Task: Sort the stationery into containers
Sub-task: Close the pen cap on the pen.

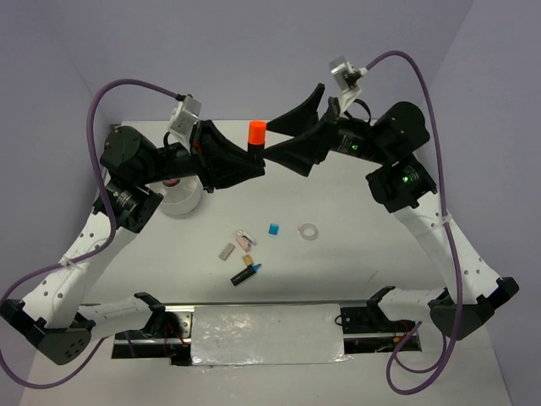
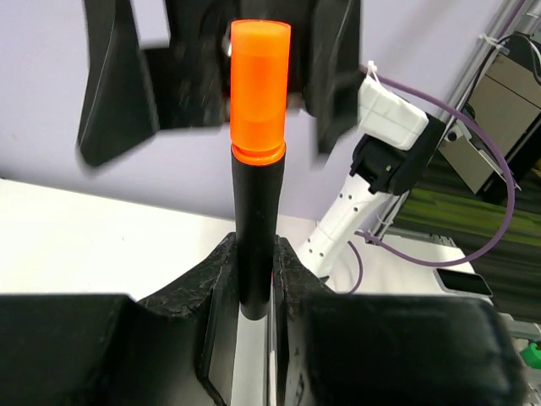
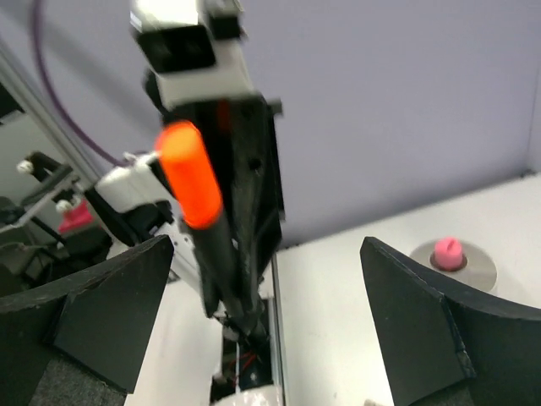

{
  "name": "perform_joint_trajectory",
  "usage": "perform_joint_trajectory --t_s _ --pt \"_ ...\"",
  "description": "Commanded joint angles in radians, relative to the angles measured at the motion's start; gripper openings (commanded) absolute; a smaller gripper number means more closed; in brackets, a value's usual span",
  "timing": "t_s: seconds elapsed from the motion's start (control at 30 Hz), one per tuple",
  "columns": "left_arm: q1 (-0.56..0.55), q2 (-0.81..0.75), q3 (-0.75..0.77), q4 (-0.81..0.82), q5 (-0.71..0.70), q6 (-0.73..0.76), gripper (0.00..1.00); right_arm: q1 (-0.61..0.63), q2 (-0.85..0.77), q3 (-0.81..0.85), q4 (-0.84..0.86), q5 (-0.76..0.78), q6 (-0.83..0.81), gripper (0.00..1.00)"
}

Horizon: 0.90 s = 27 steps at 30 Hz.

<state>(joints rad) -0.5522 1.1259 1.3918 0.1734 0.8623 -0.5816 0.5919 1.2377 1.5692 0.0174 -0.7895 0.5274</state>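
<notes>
Letting go here, your left gripper (image 2: 256,283), clamped on the orange-capped marker (image 2: 257,194), would likely miss the white bowl (image 1: 184,205); your right gripper (image 1: 275,139) gapes empty.

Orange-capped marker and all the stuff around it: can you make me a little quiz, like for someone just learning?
1. True or false: the left tool is shut on the orange-capped marker.
2. Pick one. The right tool is: A) open and holding nothing, B) shut on a cube, C) shut tight on nothing.
3. Fill in: in the top view, the clear ring lies to the ___ of the blue cube.
Key: 1 true; 2 A; 3 right.
</notes>
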Motion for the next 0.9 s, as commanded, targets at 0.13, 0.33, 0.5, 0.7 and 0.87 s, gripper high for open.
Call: perform_joint_trajectory --t_s 0.13,0.33,0.5,0.7,0.87 --pt "-0.002 -0.021 -0.016 0.049 0.029 0.009 0.0 -0.038 -0.023 0.047 0.25 -0.114 0.192 0.98" --pt "-0.002 -0.031 -0.059 0.055 0.02 0.002 0.0 -0.038 0.023 0.094 0.207 -0.08 0.168 0.91" --pt "-0.002 -0.028 -0.073 0.049 0.011 -0.001 0.0 -0.035 0.04 0.087 0.263 -0.085 0.203 0.77" --pt "-0.002 -0.028 -0.074 0.054 0.004 0.0 0.0 -0.03 0.051 0.088 0.233 -0.082 0.175 0.71" --pt "-0.002 -0.026 -0.076 0.054 0.004 0.0 0.0 -0.023 0.06 0.078 0.216 -0.076 0.157 0.61"
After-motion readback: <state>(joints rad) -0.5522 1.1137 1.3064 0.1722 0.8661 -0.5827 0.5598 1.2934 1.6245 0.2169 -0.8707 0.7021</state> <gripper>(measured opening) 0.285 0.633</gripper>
